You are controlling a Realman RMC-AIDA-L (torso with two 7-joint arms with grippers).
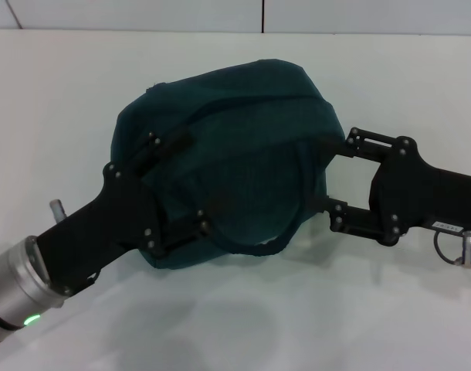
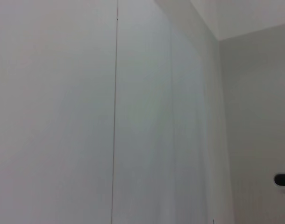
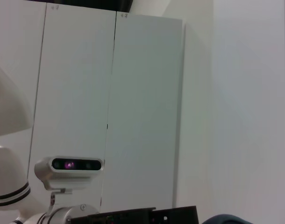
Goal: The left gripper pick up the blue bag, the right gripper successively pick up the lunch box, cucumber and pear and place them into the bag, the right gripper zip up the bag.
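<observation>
The blue bag (image 1: 235,154) stands in the middle of the head view, resting on the white table, with a rope handle looping under it. My left gripper (image 1: 177,182) reaches in from the lower left on its silver arm, with its fingers wide open over the bag's left side. My right gripper (image 1: 337,174) comes in from the right, its jaws apart at the bag's right edge, fingertips in front of the fabric. A sliver of the bag (image 3: 224,219) shows in the right wrist view. The lunch box, cucumber and pear are out of view.
The white table (image 1: 390,309) lies below the bag, and its shadow falls on it. Both wrist views face white wall panels. The right wrist view also shows my left wrist camera (image 3: 70,165).
</observation>
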